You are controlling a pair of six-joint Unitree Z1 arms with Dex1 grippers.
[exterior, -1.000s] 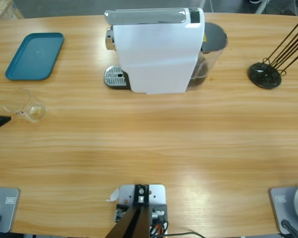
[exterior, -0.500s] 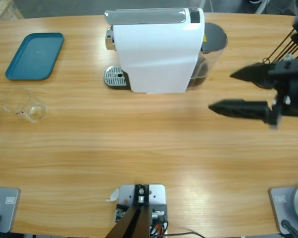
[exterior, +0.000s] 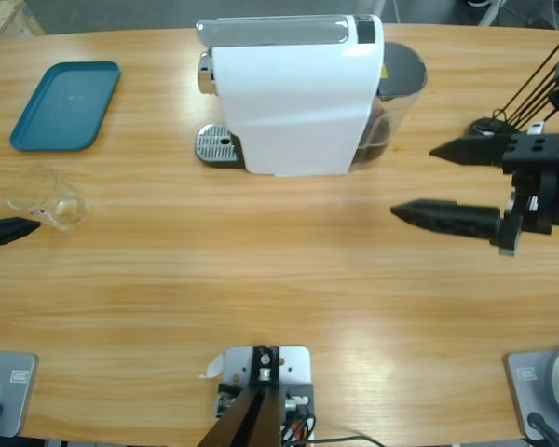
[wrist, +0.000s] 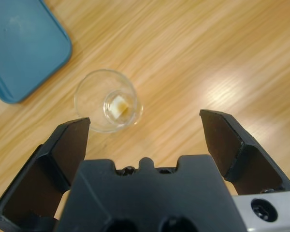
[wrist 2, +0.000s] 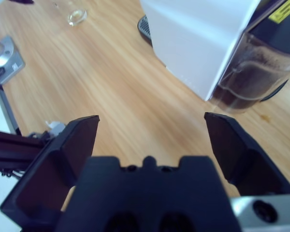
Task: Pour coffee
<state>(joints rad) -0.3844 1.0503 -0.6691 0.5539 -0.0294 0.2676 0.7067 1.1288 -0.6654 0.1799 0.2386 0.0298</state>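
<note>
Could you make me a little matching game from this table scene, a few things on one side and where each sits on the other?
Things:
1. flat teal plastic tray
2. small clear glass cup
3. white box-shaped coffee machine
4. black wire rack

Places, seen from above:
A. top middle of the table
B. far right, beside the right end effector
C. top left corner
D. left edge, below the tray, at the left end effector

Pairs: 1-C, 2-D, 3-A, 4-B

high: overhead | wrists: near table [exterior: 279,270], perhaps both share glass [wrist: 108,100]
</note>
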